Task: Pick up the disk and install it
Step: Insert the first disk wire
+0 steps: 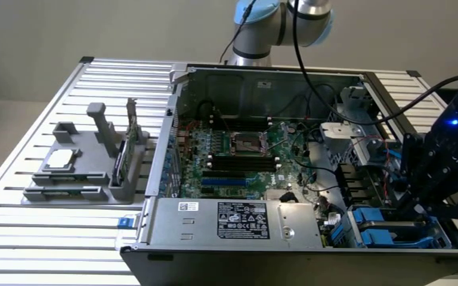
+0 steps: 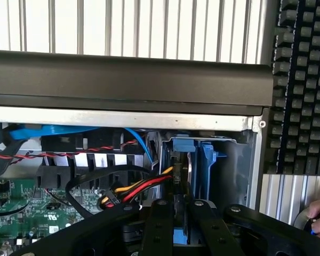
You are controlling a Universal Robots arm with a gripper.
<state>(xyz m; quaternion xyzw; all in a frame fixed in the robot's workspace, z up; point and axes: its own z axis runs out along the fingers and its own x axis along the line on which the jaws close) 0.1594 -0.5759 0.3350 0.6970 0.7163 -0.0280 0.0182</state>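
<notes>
1 gripper (image 1: 420, 205) nearly closed on the disk (image 2: 180, 234), edge-on.
Held upright so it lines up with the blue drive bay (image 2: 194, 154) in the computer case (image 1: 213, 235).

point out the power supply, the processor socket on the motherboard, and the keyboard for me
power supply (image 1: 241, 219), exterior view, on its printed label.
processor socket (image 1: 243, 142), exterior view, middle of the square socket.
keyboard (image 2: 304, 80), wrist view, on the rows of black keys.
</notes>
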